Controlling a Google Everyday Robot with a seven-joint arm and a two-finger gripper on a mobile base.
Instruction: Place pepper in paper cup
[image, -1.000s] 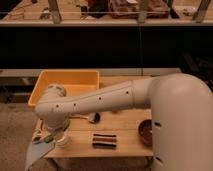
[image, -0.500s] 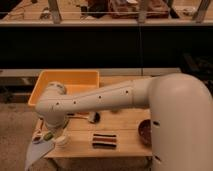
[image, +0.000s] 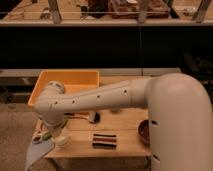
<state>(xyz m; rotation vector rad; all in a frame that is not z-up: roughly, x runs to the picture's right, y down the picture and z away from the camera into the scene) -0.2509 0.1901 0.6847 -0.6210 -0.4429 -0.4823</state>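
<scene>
The green pepper (image: 45, 135) shows at the table's left edge, right under the end of my arm. My gripper (image: 44, 134) hangs below the white wrist, at the pepper, mostly hidden by the arm. The off-white paper cup (image: 62, 141) stands on the table just right of the pepper and gripper, near the front left corner. I cannot tell whether the pepper is held or lies on the table.
A yellow bin (image: 65, 82) sits at the back left of the wooden table (image: 125, 120). A dark striped block (image: 104, 141) lies near the front middle. A dark brown bowl (image: 144, 132) stands at the right, partly behind my arm. A small dark round object (image: 94, 117) lies mid-table.
My wrist and gripper have shifted slightly sideways, at about the same height. The cup, block and bowl have not moved.
</scene>
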